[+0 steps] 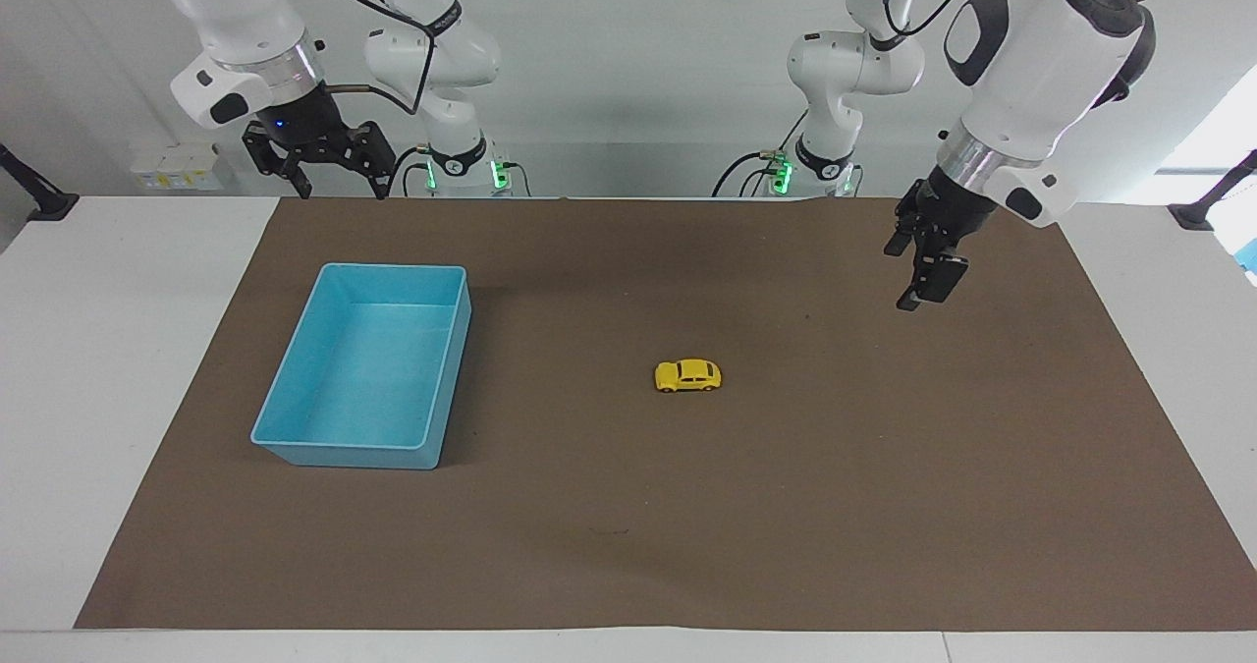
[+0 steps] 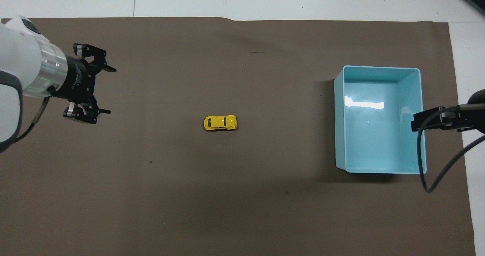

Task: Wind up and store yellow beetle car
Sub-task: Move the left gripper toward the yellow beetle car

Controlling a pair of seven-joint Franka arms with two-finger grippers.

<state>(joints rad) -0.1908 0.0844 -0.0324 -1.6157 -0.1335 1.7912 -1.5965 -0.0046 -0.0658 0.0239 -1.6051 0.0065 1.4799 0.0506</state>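
Overhead view shows the left gripper (image 2: 110, 91) with its jaws spread wide and holding nothing, raised over bare brown mat (image 2: 242, 210) toward the left arm's end of the table, well apart from the yellow beetle car (image 2: 220, 123). The right gripper (image 1: 339, 190) hangs over the right arm's end of the mat, by the light blue bin (image 1: 295, 388), its jaws spread and empty as well. The car stands on its wheels near the middle of the mat, untouched, well apart from the bin at the right arm's end.
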